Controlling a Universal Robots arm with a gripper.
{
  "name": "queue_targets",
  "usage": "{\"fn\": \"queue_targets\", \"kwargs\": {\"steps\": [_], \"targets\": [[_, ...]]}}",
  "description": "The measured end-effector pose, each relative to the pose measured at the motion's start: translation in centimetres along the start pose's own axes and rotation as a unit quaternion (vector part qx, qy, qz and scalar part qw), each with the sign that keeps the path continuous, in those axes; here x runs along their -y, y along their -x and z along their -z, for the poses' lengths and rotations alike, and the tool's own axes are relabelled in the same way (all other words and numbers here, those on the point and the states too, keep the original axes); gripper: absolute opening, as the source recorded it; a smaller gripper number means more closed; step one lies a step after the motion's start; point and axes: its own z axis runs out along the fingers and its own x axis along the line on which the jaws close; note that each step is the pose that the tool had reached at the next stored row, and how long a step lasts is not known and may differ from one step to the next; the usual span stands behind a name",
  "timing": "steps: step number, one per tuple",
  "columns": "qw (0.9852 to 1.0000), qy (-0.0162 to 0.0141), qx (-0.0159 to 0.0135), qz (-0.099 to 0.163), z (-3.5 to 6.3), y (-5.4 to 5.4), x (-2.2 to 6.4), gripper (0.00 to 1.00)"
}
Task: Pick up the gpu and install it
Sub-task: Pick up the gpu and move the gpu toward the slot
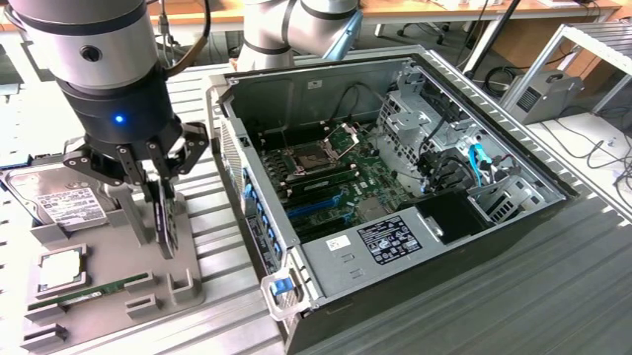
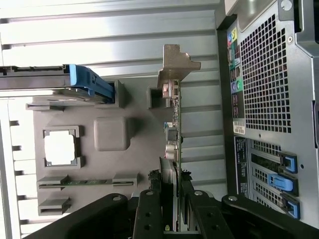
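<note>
Claw (image 1: 158, 201) clamped on gpu (image 1: 168, 233), fingers either side of card. Gpu upright on edge directly below claw, at gray tray (image 1: 109, 303) slot. Open PC case (image 1: 445, 296) beside claw. Advice: lift straight, keep card vertical, don't snag bracket (image 2: 175, 62).

No text can be read. Print on the hard drive's white label (image 1: 69, 207), at left, and on the black label (image 1: 388, 242), lower centre, is not made out.
</note>
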Motion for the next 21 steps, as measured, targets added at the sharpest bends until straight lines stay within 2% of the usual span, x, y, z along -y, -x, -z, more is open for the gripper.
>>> {"fn": "queue_targets", "kwargs": {"steps": [21], "targets": [[1.0000,0.0000,0.0000,0.000,0.90,0.02,-0.04,0.26]]}}
